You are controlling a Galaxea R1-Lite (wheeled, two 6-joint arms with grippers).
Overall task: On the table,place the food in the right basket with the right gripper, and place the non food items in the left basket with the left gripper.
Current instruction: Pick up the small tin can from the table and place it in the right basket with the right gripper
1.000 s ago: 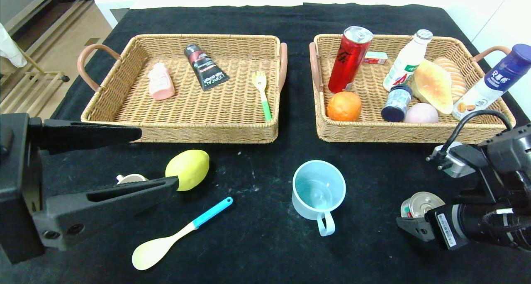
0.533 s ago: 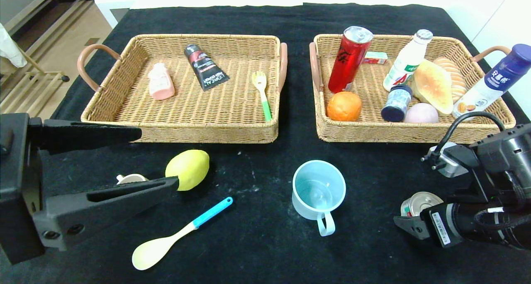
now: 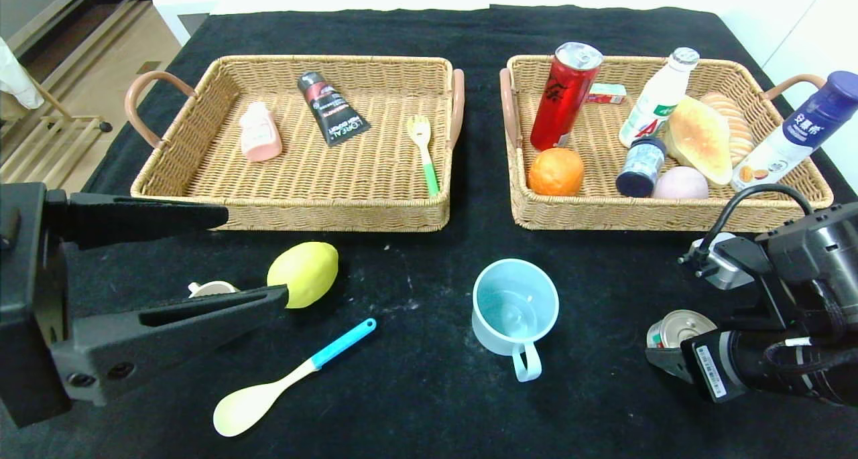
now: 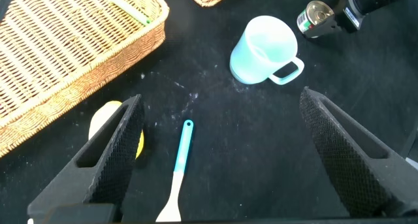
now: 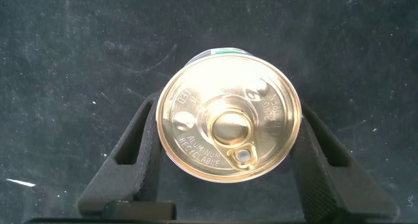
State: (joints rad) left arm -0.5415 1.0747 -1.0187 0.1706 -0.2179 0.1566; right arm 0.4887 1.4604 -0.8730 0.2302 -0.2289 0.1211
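A small tin can [image 3: 682,328] with a gold pull-tab lid stands on the black table at the front right. My right gripper [image 3: 676,342] is down around it. In the right wrist view the gripper [image 5: 228,110] has a finger pressed against each side of the can [image 5: 228,129]. My left gripper [image 3: 255,254] is open and empty above the front left. A yellow lemon [image 3: 303,274], a blue-handled spoon [image 3: 288,376] and a light blue cup [image 3: 515,311] lie on the table. The left wrist view shows the open gripper [image 4: 221,100] over the spoon [image 4: 179,165].
The left basket [image 3: 201,198] holds a pink bottle, a black tube and a fork. The right basket [image 3: 603,212] holds a red can, bottles, bread, an orange and other food. A small white object [image 3: 212,288] is partly hidden behind my left finger.
My right gripper shifted slightly at the can and its visible finger has drawn in toward it. The left arm and the other objects have not moved.
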